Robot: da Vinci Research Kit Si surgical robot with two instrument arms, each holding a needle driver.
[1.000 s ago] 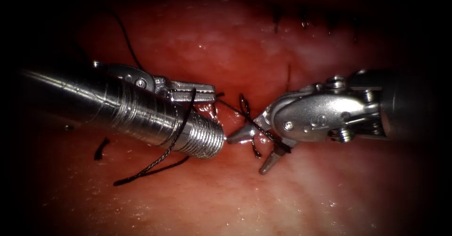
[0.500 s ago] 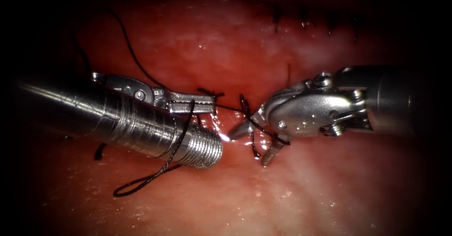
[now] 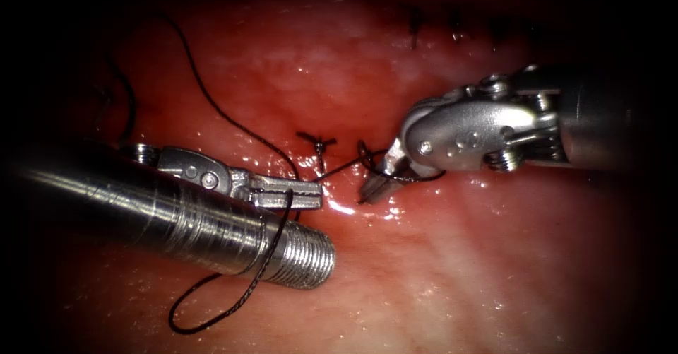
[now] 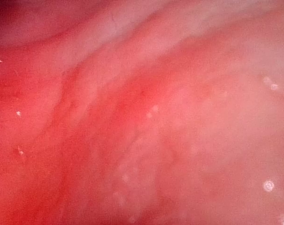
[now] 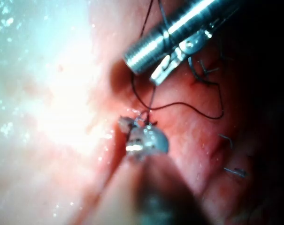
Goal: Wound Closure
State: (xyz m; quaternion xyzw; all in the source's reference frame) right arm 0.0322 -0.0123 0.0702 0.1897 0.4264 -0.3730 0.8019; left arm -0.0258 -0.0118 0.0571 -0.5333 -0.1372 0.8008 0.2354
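While looped, thread (image 3: 244, 299) — black, thin.

Thread (image 3: 212, 107) knotted at the cut, tissue (image 3: 438, 276) wet and red.
My left tool (image 3: 311, 197) is closed flat on the thread left of the knot (image 3: 319, 142); a strand loops over my left shaft. My right tool (image 3: 374, 184) pinches the thread just right of the knot, tip down near the tissue.

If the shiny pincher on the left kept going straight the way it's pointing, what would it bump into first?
Probably the thread stretched just past the left tool, then the right tool tip beyond it. Depth is hard to judge, so it might pass over the tissue instead.
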